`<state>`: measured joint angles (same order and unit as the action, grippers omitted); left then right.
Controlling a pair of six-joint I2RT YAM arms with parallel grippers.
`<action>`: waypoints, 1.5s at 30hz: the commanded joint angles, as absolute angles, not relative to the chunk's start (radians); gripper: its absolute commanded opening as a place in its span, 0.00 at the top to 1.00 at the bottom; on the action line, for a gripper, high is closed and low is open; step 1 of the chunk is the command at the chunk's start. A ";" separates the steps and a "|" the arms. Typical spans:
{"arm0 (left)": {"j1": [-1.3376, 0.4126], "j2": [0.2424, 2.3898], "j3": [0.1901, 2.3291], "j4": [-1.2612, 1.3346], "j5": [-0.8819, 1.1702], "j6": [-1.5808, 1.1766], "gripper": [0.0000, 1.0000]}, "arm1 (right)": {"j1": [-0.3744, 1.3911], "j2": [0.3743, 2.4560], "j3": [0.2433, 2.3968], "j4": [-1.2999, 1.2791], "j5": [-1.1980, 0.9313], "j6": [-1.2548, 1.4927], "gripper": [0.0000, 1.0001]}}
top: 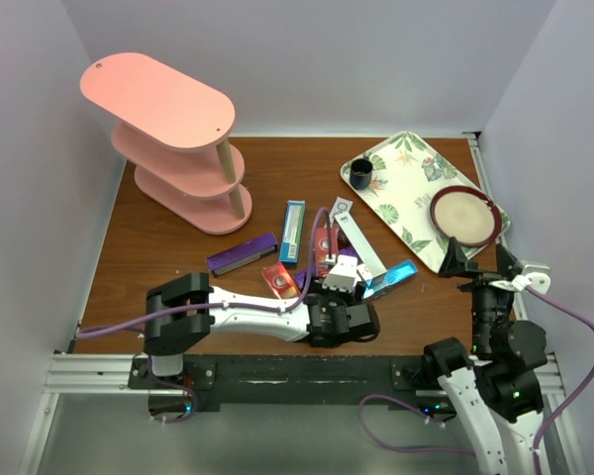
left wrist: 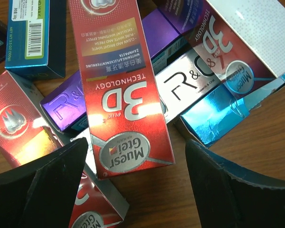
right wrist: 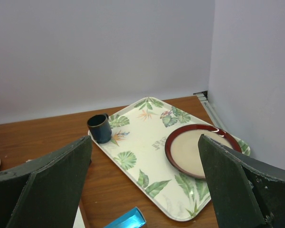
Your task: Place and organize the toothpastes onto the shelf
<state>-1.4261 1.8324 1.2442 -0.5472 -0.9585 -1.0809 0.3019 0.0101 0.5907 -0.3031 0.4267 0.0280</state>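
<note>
White walls are seen around a brown wooden counter. At its far left corner the pink shelf is set. No carton can be seen on its boards, though the lower tiers are partly hidden. The toothpastes are heaped crosswise at the middle of the counter, with one purple carton close in front of the shelf.

The left gripper is held low over the heap with its jaws apart and nothing clamped. A red carton is laid uppermost, across a purple carton and a silver carton, and its near end is lined up between the open jaws. The right gripper is held wide open and empty at the right, faced toward a leaf-printed tray on which a cup and a plate are stood.

The cartons are judged to be light and stiff, yet easily crushed, and their glossy faces may prove slippery. The red carton is best taken first, since nothing rests on it. It should be gripped across its narrow width, nearer the middle than the end, so that it is not tipped when lifted.
</note>
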 commanded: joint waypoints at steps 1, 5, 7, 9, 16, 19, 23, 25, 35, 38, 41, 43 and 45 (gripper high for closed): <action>-1.399 1.830 1.255 -0.489 -1.005 -1.091 0.11 | 0.301 0.002 0.591 -0.293 0.419 0.014 0.01; -1.396 1.836 1.253 -0.480 -1.005 -1.088 0.19 | 0.301 0.002 0.591 -0.291 0.420 0.012 0.01; -1.396 1.835 1.255 -0.482 -1.012 -1.081 0.28 | 0.301 0.003 0.589 -0.290 0.419 0.014 0.01; -1.396 1.829 1.250 -0.486 -1.015 -1.083 0.33 | 0.301 0.002 0.588 -0.290 0.419 0.012 0.01; -1.384 1.836 1.224 -0.477 -0.977 -1.088 0.28 | 0.301 0.003 0.588 -0.291 0.416 0.011 0.01; -1.381 1.845 1.223 -0.471 -0.973 -1.083 0.28 | 0.301 0.002 0.588 -0.293 0.414 0.011 0.02; -1.381 1.836 1.213 -0.463 -0.973 -1.060 0.39 | 0.302 0.002 0.588 -0.291 0.416 0.011 0.01; -1.381 1.812 1.201 -0.463 -0.974 -1.052 0.51 | 0.301 0.003 0.588 -0.293 0.414 0.009 0.01; -1.365 1.531 1.080 -0.518 -0.940 -0.918 0.78 | 0.301 0.003 0.586 -0.288 0.410 0.011 0.02; -1.344 1.447 1.075 -0.623 -0.894 -0.902 0.79 | 0.301 0.003 0.586 -0.290 0.405 0.011 0.01; -1.304 1.353 1.049 -0.715 -0.833 -0.908 0.79 | 0.301 0.003 0.586 -0.288 0.405 0.011 0.01; -1.279 1.304 1.029 -0.771 -0.784 -0.911 0.79 | 0.301 0.002 0.587 -0.290 0.406 0.011 0.01; -1.232 1.235 1.000 -0.819 -0.752 -0.904 0.79 | 0.301 0.002 0.588 -0.293 0.405 0.009 0.01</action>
